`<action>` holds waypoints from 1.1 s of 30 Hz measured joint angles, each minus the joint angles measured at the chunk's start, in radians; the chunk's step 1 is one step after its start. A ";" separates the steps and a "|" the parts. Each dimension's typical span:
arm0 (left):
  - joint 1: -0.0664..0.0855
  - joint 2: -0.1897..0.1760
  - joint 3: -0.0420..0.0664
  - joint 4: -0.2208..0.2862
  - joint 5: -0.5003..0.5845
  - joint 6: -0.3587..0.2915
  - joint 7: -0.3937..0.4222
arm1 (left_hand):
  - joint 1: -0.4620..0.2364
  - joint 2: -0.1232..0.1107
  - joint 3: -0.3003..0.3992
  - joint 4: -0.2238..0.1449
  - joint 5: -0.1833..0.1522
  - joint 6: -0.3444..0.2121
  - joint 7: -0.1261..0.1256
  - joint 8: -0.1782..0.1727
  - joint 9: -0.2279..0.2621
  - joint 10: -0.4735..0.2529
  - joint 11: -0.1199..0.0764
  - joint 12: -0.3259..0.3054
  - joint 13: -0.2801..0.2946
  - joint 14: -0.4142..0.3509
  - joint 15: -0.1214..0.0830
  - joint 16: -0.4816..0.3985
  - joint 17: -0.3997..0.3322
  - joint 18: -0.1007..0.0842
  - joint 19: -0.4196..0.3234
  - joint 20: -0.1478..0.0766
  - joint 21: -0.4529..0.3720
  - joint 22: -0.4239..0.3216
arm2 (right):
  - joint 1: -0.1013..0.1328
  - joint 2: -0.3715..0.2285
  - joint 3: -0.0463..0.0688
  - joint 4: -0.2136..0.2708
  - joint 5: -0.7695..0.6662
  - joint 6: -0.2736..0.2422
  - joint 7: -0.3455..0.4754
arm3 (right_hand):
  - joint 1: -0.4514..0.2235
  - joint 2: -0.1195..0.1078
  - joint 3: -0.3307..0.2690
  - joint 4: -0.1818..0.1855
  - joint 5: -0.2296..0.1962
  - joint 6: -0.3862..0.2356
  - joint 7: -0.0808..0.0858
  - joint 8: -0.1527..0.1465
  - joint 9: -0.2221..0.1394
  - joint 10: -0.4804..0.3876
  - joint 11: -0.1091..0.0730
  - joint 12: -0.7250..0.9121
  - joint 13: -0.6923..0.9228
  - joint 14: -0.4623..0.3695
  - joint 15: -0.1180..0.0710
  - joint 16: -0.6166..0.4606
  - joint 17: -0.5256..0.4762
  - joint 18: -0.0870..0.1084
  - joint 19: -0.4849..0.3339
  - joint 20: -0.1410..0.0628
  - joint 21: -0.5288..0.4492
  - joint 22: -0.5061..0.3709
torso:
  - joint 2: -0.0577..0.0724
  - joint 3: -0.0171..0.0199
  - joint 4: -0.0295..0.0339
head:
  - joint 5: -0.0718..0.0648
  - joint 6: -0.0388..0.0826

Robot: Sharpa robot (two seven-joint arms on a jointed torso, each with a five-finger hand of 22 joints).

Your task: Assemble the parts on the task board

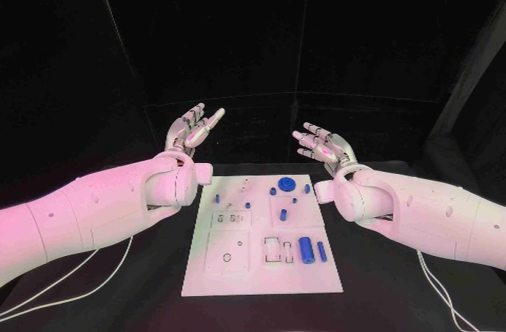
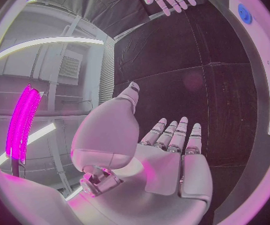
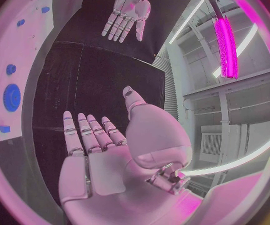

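Both hands, left hand [image 1: 194, 131] and right hand [image 1: 325, 148], hover empty with fingers spread above the task board [image 1: 262, 275], so a clumsy reach down could scatter those loose blue parts [image 1: 306, 249] at lower centre.

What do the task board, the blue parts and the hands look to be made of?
Task board: white rigid sheet, probably plastic or painted metal; flat, matt, with cut-out recesses.
Blue parts, e.g. the round disc and the large cylinder: likely moulded or printed plastic; uniform colour, no metallic glint.
Left hand and right hand: white segmented fingers with grey joints, metal or plastic; cannot tell which.
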 measured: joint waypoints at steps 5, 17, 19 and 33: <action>0.004 0.003 -0.002 -0.009 0.014 0.031 0.005 | 0.038 -0.001 0.001 0.012 0.000 0.015 0.000 0.000 0.002 0.014 0.014 0.006 0.002 0.020 0.009 0.001 0.003 0.016 0.002 0.009 0.000 0.001 | 0.015 0.018 -0.006 -0.044 -0.049 0.101 -0.040 | 0.079 0.008 0.013 -0.048 0.006 0.130 0.009 0.020 0.011 0.190 0.010 0.027 0.012 0.221 -0.003 0.035 0.013 0.030 0.171 0.004 0.042 0.016 | 0.000 -0.0004 -0.0001 | 0.000 0.000; 0.004 -0.075 -0.002 0.052 0.028 0.080 0.006 | 0.061 0.023 -0.001 0.009 0.000 0.150 0.007 0.027 0.016 0.176 0.062 0.034 0.019 0.215 0.041 0.061 0.037 0.016 0.074 0.024 0.034 0.019 | 0.029 -0.021 -0.007 -0.078 -0.392 0.124 -0.090 | 0.159 -0.002 0.081 -0.131 0.008 0.496 0.056 0.064 0.029 0.532 -0.027 0.068 0.022 0.554 -0.056 0.072 0.025 0.069 0.438 -0.029 0.131 0.036 | 0.026 0.0006 0.0020 | -0.002 -0.008; 0.004 -0.083 -0.003 0.069 0.029 0.088 0.006 | 0.069 0.031 -0.008 -0.001 0.000 0.230 0.013 0.044 0.024 0.304 0.076 0.065 0.031 0.346 0.053 0.109 0.060 0.012 0.156 0.024 0.067 0.037 | 0.037 -0.019 -0.007 -0.079 -0.466 0.125 -0.104 | 0.166 -0.009 0.090 -0.139 -0.003 0.530 0.064 0.064 0.029 0.565 -0.034 0.068 0.022 0.594 -0.066 0.075 0.028 0.069 0.470 -0.038 0.145 0.039 | 0.034 0.0012 0.0035 | -0.002 -0.007; 0.003 -0.151 -0.003 0.189 0.030 0.140 0.016 | 0.098 0.060 -0.039 -0.061 0.000 0.645 0.080 0.110 0.041 0.786 0.034 0.170 0.046 0.743 -0.019 0.277 0.152 0.023 0.712 -0.007 0.271 0.120 | 0.093 0.007 -0.006 -0.101 -0.969 0.174 -0.273 | 0.171 -0.065 0.135 -0.184 -0.001 0.686 0.047 0.068 0.033 0.774 -0.096 0.077 0.030 0.881 -0.157 0.152 0.093 0.068 0.690 -0.134 0.314 0.111 | 0.090 -0.0030 0.0247 | -0.026 0.022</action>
